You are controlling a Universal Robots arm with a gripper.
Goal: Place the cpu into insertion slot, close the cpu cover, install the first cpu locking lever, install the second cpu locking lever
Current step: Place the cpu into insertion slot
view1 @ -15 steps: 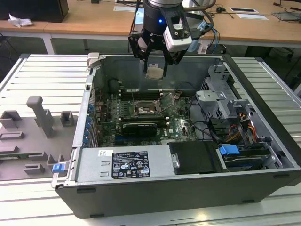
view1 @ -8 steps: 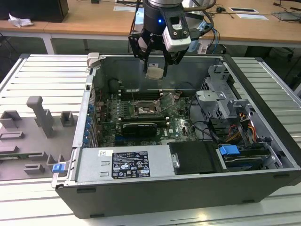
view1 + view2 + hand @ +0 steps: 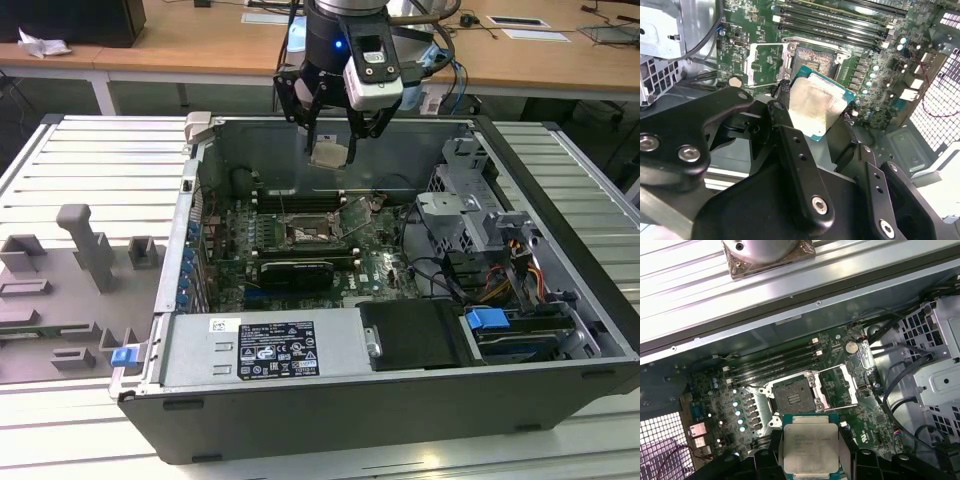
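Cpu (image 3: 810, 447) between jaws above insertion slot (image 3: 792, 397)

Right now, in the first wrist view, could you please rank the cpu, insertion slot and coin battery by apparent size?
1. cpu, though nearness to the camera inflates it, so its lead is unsure.
2. insertion slot.
3. coin battery.

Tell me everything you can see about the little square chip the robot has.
The cpu is a small, flat, square chip with a pale silvery metal face and a thin green edge around it. The tool pinches it between black fingers on two opposite sides. It hangs in the air inside the open computer case, above the green board, close to the open insertion slot but not in it yet.
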